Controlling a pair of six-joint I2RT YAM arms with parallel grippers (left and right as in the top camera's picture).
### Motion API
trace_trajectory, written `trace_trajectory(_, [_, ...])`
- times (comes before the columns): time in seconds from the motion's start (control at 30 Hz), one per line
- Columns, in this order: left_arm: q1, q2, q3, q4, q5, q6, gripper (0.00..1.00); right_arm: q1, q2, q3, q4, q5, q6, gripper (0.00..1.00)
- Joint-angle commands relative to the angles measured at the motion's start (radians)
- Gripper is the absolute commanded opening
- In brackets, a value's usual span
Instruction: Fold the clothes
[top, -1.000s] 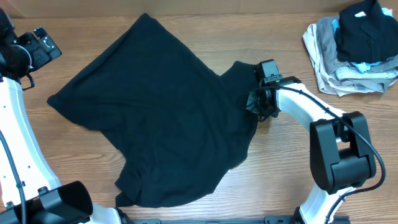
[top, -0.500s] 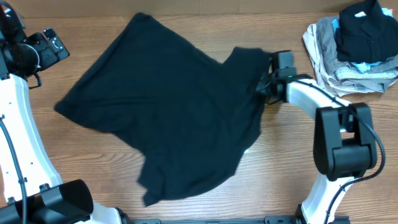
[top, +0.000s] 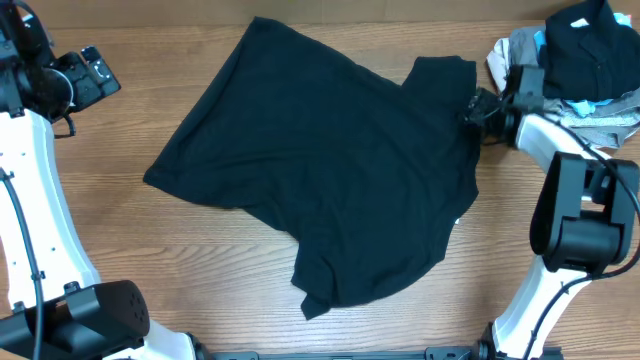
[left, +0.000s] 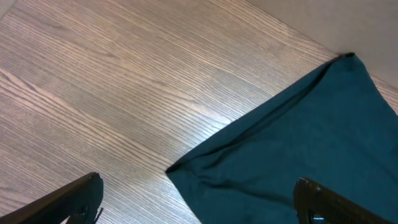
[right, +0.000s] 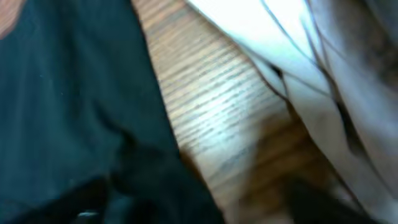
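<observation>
Wooden tabletop (top: 100, 250): black T-shirt (top: 330, 170) spread mostly flat, no fold yet; all folding remains. Left end effector (left: 196, 186), right end effector (right: 199, 199) both wide, empty.

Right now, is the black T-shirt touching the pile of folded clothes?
Apart. The right wrist view shows a strip of bare table between the black T-shirt and the pile of folded clothes.

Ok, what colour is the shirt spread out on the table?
The shirt is plain black, with no print visible; the overhead view shows it best.
</observation>
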Motion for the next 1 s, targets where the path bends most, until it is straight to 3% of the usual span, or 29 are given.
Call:
trace_trajectory(0.0, [-0.008, 0.008, -0.003, 0.004, 0.01, 0.042, 1.0, -0.003, 0.027, 0.193, -0.213, -0.018, -0.051, 1.0])
trace_trajectory(0.23, [-0.008, 0.002, -0.003, -0.023, 0.011, 0.071, 1.0, -0.001, -0.084, 0.519, -0.712, -0.04, -0.042, 1.0])
trace_trajectory(0.33, [-0.008, -0.01, -0.003, -0.062, 0.01, 0.092, 0.99, 0.0, -0.18, 0.58, -0.834, -0.095, -0.042, 1.0])
trace_trajectory(0.47, [-0.008, -0.041, -0.003, -0.141, -0.006, 0.099, 0.98, 0.009, -0.324, 0.582, -0.933, -0.205, -0.042, 1.0])
trace_trajectory(0.73, [-0.008, -0.143, -0.003, -0.285, -0.006, 0.1, 0.98, 0.101, -0.524, 0.582, -1.233, -0.178, -0.014, 1.0])
trace_trajectory(0.97, [-0.006, -0.216, -0.003, -0.359, -0.064, 0.098, 0.98, 0.3, -0.644, 0.488, -1.331, -0.165, -0.007, 1.0])
